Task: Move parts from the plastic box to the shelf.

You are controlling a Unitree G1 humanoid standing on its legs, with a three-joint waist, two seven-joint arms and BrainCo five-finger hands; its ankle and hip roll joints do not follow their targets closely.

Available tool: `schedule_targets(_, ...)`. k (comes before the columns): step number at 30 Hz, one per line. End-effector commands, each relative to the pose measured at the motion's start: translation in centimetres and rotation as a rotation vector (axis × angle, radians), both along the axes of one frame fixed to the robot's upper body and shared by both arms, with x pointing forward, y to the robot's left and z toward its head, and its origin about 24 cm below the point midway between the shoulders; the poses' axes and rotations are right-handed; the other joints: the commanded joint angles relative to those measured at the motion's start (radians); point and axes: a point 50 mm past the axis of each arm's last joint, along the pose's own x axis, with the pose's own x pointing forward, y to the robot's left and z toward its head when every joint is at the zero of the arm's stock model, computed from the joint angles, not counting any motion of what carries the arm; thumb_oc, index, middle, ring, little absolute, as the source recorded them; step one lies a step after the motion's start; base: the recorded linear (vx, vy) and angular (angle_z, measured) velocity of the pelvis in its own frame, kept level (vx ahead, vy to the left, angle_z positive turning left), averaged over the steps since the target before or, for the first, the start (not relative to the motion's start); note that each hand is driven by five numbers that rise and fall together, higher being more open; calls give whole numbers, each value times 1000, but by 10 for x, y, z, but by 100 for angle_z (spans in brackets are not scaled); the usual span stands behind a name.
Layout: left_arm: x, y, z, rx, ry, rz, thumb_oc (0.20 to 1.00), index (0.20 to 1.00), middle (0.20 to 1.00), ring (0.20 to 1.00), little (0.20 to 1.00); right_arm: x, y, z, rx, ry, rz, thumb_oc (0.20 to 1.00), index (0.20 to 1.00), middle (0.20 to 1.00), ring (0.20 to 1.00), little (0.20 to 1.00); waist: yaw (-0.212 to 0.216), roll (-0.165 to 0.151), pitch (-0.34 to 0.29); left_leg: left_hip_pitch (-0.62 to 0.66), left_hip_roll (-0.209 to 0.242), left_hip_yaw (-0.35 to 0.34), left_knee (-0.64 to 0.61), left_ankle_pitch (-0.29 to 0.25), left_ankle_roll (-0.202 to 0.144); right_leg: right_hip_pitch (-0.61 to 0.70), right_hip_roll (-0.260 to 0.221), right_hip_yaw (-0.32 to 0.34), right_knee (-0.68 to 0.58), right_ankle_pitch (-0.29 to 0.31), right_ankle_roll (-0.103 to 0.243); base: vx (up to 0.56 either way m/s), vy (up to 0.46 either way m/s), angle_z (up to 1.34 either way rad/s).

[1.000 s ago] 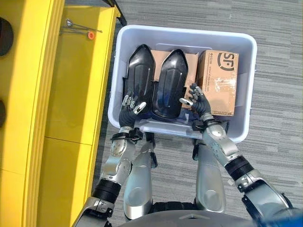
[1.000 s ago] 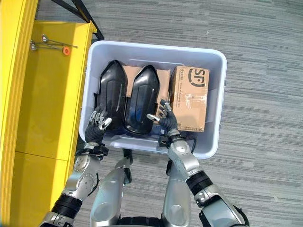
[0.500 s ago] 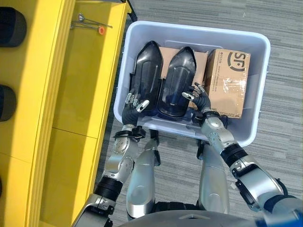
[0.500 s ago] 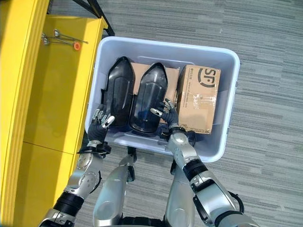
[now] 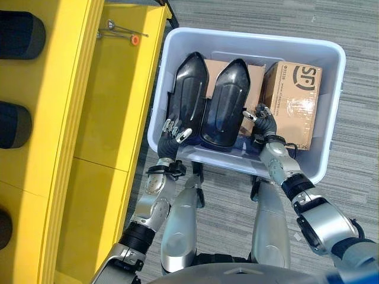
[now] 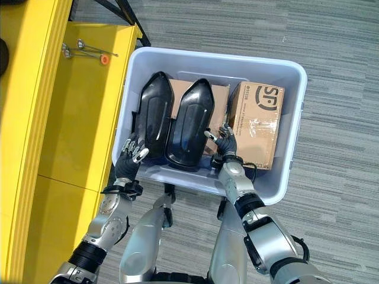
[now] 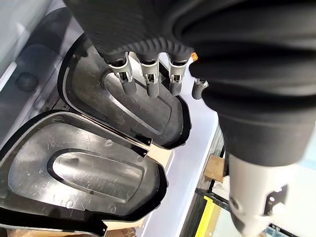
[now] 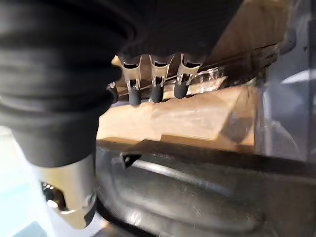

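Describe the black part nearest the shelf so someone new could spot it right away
Find the pale plastic box on the grey floor beside the yellow shelf. Two black shells stand inside; yours is the shell against the wall nearest the shelf, with the left hand at its near end.

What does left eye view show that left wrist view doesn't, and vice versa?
Left eye alone: the yellow shelf, the printed cardboard box, the right hand between that box and the right black part, and the whole plastic box. Left wrist alone: the hollow ribbed insides of the parts, close up. Both: the left hand, fingers relaxed, over the left black part, grasping nothing.
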Motion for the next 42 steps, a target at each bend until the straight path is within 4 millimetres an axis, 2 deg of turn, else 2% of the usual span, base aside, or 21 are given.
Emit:
schedule_targets(1,-2,19,17,27,-100,44,1000,1000,1000,1000,1000,-7,23,24,64,-157,77,1000,1000,1000,1000,1000,-3,-74,31,-4,87,-69,88,-121,-65,221,-90,-3,-314,167,66,0,0,0)
schedule_targets(4,-1,24,20,34,-109,77,1000,1000,1000,1000,1000,-22,24,28,85,-225,115,1000,1000,1000,1000,1000,-20,-87,31,-10,86,-75,92,-123,-64,222,-92,-4,-316,167,67,0,0,0)
schedule_targets(12,-3,30,19,45,-104,98,1000,1000,1000,1000,1000,-33,23,26,103,-245,119,1000,1000,1000,1000,1000,-31,-94,30,-15,86,-77,96,-123,-64,219,-93,-4,-311,168,69,0,0,0)
schedule_targets(24,-3,28,22,28,-117,92,1000,1000,1000,1000,1000,-22,22,15,74,-173,75,1000,1000,1000,1000,1000,-21,-79,30,-26,80,-91,101,-123,-63,214,-96,-6,-304,168,68,0,0,0)
schedule_targets(33,-4,26,22,24,-120,72,1000,1000,1000,1000,1000,-14,29,15,58,-149,94,1000,1000,1000,1000,1000,-9,-70,30,-37,78,-96,103,-121,-61,207,-99,-14,-297,167,67,0,2,0)
schedule_targets(34,-4,24,23,19,-124,64,1000,1000,1000,1000,1000,-9,27,10,57,-118,71,1000,1000,1000,1000,1000,-1,-65,30,-41,75,-99,105,-122,-60,206,-102,-17,-293,166,66,1,5,4)
schedule_targets(38,-4,24,23,11,-126,60,1000,1000,1000,1000,1000,-5,25,11,68,-106,45,1000,1000,1000,1000,1000,3,-61,30,-45,75,-101,108,-123,-60,205,-104,-20,-292,166,66,2,6,4)
schedule_targets(42,-7,21,24,6,-133,34,1000,1000,1000,1000,1000,9,19,14,27,-70,-6,1000,1000,1000,1000,1000,23,-47,30,-53,71,-103,113,-125,-57,201,-106,-21,-290,167,66,-2,17,3)
